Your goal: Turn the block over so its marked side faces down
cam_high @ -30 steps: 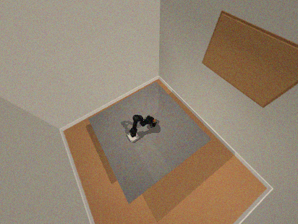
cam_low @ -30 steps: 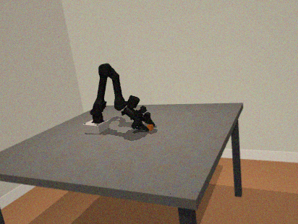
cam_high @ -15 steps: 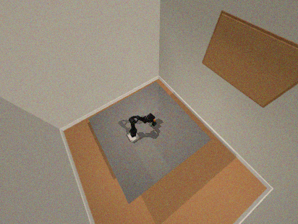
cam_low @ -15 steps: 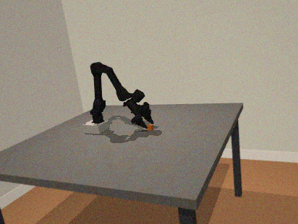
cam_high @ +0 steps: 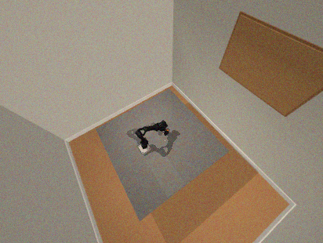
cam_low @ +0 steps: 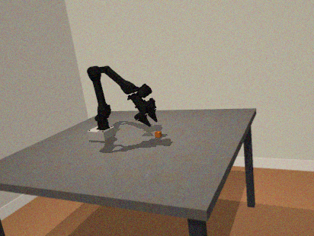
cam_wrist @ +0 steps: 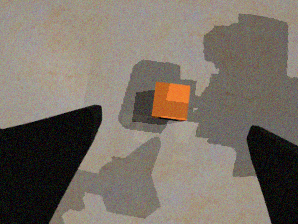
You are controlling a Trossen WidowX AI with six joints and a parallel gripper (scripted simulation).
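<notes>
The orange block rests on the grey table. In the wrist view it shows a plain orange face with a brighter lit patch and no mark. A thin dark strip runs along its lower edge; whether this is the marked side or shadow, I cannot tell. The side against the table is hidden. My gripper is open and empty, a little above the block and to its left in the exterior view. In the wrist view the block appears between and just beyond the wide-apart fingertips.
The arm's white base stands on the table, behind and left of the block in the exterior view. Arm shadows fall around the block. A brown panel is on the wall, far from the arm.
</notes>
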